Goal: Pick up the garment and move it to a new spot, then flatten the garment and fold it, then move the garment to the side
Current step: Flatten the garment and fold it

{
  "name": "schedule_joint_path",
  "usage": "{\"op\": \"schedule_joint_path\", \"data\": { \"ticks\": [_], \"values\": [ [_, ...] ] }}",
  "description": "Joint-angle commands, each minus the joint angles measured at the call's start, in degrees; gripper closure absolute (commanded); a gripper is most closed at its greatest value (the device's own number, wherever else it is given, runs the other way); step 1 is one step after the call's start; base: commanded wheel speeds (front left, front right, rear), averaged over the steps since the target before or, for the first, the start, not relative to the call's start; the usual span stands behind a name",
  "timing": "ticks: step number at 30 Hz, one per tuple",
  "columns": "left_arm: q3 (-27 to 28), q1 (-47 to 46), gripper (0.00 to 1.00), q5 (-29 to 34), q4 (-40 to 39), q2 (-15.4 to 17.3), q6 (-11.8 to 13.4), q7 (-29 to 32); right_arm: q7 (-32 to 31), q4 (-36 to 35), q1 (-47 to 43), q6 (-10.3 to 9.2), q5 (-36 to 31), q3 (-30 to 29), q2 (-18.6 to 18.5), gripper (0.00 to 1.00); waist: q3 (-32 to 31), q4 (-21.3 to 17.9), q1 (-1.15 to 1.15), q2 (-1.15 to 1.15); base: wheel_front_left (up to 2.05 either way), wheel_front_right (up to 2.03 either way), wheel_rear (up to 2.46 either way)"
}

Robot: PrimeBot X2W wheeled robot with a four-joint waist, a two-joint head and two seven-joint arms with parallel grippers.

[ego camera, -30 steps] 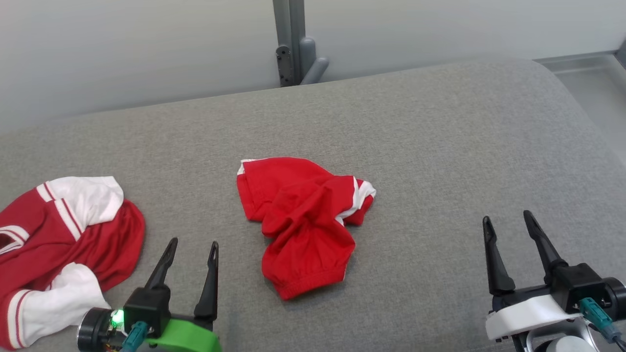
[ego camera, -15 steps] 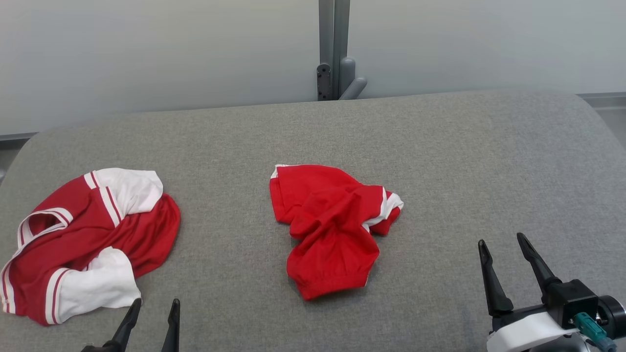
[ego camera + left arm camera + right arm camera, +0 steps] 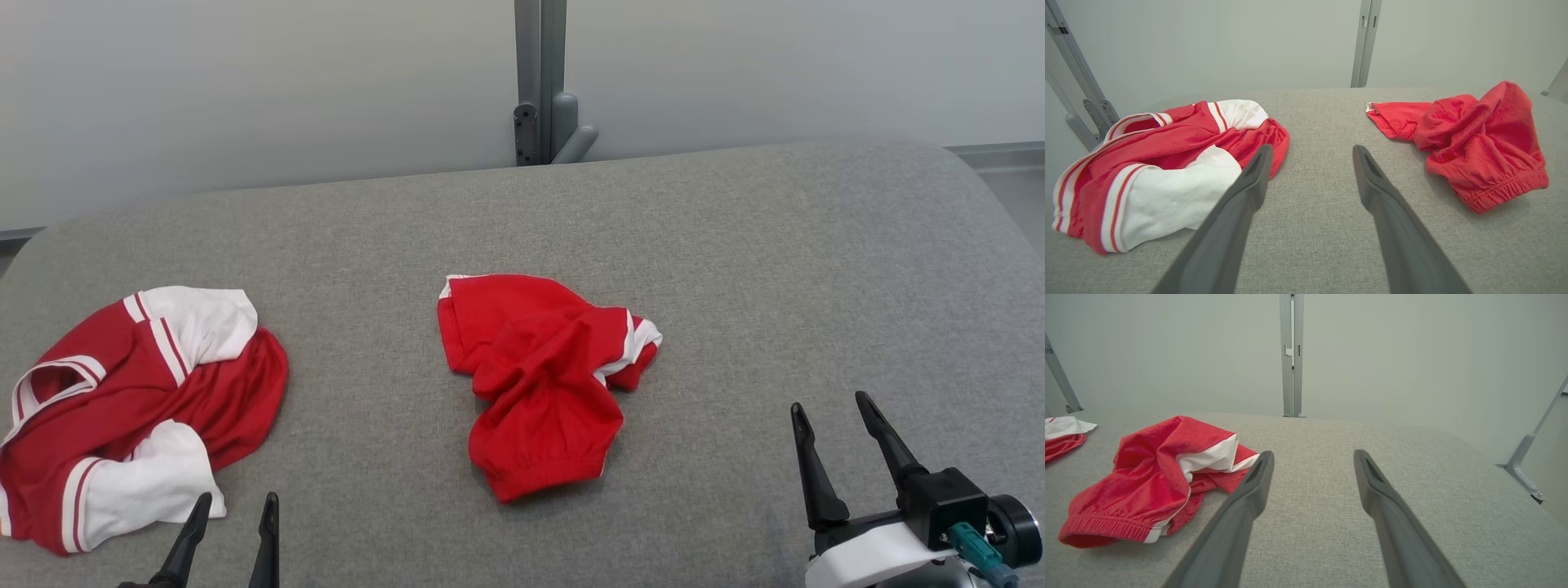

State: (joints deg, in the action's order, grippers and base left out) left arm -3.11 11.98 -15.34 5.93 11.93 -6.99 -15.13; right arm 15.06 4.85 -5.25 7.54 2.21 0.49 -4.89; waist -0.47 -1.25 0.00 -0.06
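Left claw (image 3: 235, 498) lower than before, fingers (image 3: 1249, 188) apart, beside red-white jersey (image 3: 122, 392).

Clearance on the grey surface (image 3: 735, 245). The shorts (image 3: 543, 384) lie crumpled at centre. The jersey (image 3: 139, 408) is heaped at the left edge, just beside the left end effector (image 3: 237, 498). A bare lane of fabric separates the two garments. A wider bare stretch runs from the shorts to the right edge, where the right end effector (image 3: 829, 402) stands. The far strip is bare up to the wall, and a post (image 3: 539, 82) rises behind it at mid-width.
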Motion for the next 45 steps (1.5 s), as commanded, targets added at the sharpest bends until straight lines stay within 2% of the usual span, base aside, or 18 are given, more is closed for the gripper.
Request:
{"op": "schedule_joint_path", "data": {
  "ticks": [1,7,10,14,19,24,25,31,39,41,45],
  "values": [
    [0.53,0.68,0.0,0.41,-0.1,-0.29,-0.19,-0.02,0.19,-0.03,0.29,-0.1,-0.6,-0.03,0.04,0.0,0.09,0.05,0.0,0.06,0.0,0.0,0.0],
    [0.71,0.15,0.0,1.6,-0.81,-0.92,-0.41,-0.02,0.19,0.01,1.05,-0.1,-0.58,0.26,0.13,0.0,0.48,-0.46,0.0,0.06,0.0,0.0,0.0],
    [-1.36,-1.85,0.0,1.67,-2.94,-1.69,-0.49,-0.01,0.19,0.1,1.52,-0.1,-0.64,0.03,-0.22,0.0,0.82,-1.25,0.0,0.06,0.0,0.0,0.0],
    [-8.68,-5.15,0.0,0.23,-5.77,-1.14,-0.5,1.36,0.19,-0.23,2.65,-0.1,-0.51,0.0,-0.52,0.0,1.83,-2.86,0.0,0.06,0.0,0.0,0.0],
    [-21.2,-11.6,0.0,-0.67,-8.27,-0.64,-0.5,8.84,0.19,-0.47,4.16,-0.1,0.03,-0.24,-0.05,0.0,5.18,-5.36,0.0,0.06,0.0,0.0,0.0],
    [-32.49,-18.53,0.0,-1.41,-4.25,-1.16,-0.51,14.29,0.19,-0.8,6.36,-0.1,0.68,0.0,0.75,0.0,9.86,-8.57,0.0,0.06,0.0,0.0,0.0],
    [-35.29,-21.07,0.0,-1.85,-1.46,-0.29,-0.46,15.14,0.19,-0.29,7.0,-0.1,1.03,0.12,1.07,0.0,11.11,-10.16,0.0,0.06,0.0,0.0,0.0],
    [-34.88,-24.04,0.0,-0.85,6.25,1.69,0.7,13.35,0.19,-0.02,7.55,-0.1,2.12,-1.26,1.75,0.0,12.87,-13.18,0.0,0.06,0.0,0.0,0.0],
    [-34.44,-24.59,0.0,-0.41,12.83,3.94,1.49,13.62,0.19,0.27,7.87,-0.1,2.79,-1.92,1.98,0.0,12.49,-13.44,0.0,0.06,0.0,0.0,0.0],
    [-34.07,-24.82,1.0,-0.65,13.39,3.78,1.8,12.78,0.19,0.35,7.88,-0.1,2.74,-1.72,1.99,0.0,12.06,-13.23,0.0,0.06,0.0,0.0,0.0],
    [-32.77,-25.44,1.0,-2.0,11.2,2.99,2.34,10.41,0.19,0.59,7.32,-0.1,2.9,-1.54,1.99,0.0,10.88,-12.81,0.0,0.06,0.0,0.0,0.0]
  ]
}}
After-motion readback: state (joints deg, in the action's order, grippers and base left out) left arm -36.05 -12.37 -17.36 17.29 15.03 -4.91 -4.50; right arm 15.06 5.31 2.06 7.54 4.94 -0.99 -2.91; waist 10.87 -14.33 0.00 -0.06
